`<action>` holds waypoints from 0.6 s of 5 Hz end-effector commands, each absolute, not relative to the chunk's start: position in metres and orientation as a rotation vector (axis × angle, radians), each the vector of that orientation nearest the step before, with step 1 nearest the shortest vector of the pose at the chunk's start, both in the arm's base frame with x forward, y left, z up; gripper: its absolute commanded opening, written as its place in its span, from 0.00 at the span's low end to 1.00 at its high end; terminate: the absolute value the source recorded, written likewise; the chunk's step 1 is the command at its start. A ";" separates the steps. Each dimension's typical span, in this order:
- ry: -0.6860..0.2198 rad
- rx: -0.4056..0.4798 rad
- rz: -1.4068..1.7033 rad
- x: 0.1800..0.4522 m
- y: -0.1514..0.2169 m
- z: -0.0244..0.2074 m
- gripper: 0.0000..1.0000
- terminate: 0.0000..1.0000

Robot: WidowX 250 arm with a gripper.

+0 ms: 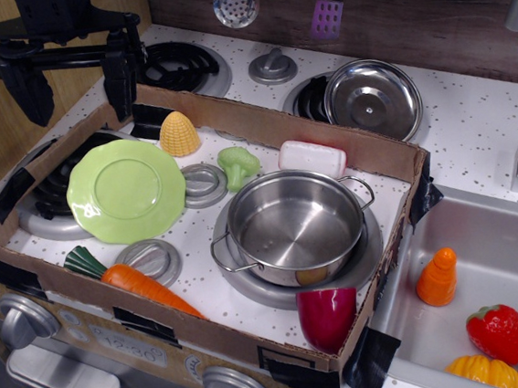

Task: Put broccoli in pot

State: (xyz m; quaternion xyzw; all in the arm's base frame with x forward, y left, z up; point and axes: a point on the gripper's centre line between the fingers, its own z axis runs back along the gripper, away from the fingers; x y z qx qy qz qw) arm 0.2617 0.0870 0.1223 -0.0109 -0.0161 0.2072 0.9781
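Note:
The light-green toy broccoli (238,166) lies on the white stovetop inside the cardboard frame, just behind the pot's far-left rim. The shiny steel pot (292,227) stands empty on the front right burner, with wire loop handles at left and right. My black gripper (74,79) hangs at the top left, above the frame's back left corner, well away from the broccoli. Its two fingers (119,79) stand wide apart with nothing between them.
A green plate (126,190) sits left of the broccoli, yellow corn (179,134) behind it, a white block (312,159) to its right. A carrot (139,281) and dark red cup (327,318) lie at the front. A steel lid (371,99) rests back right. The sink (512,252) holds toy food.

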 end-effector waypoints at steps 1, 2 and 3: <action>-0.033 -0.022 0.417 0.262 0.087 0.122 1.00 0.00; -0.056 -0.021 0.420 0.276 0.076 0.120 1.00 0.00; -0.051 -0.026 0.395 0.291 0.070 0.120 1.00 0.00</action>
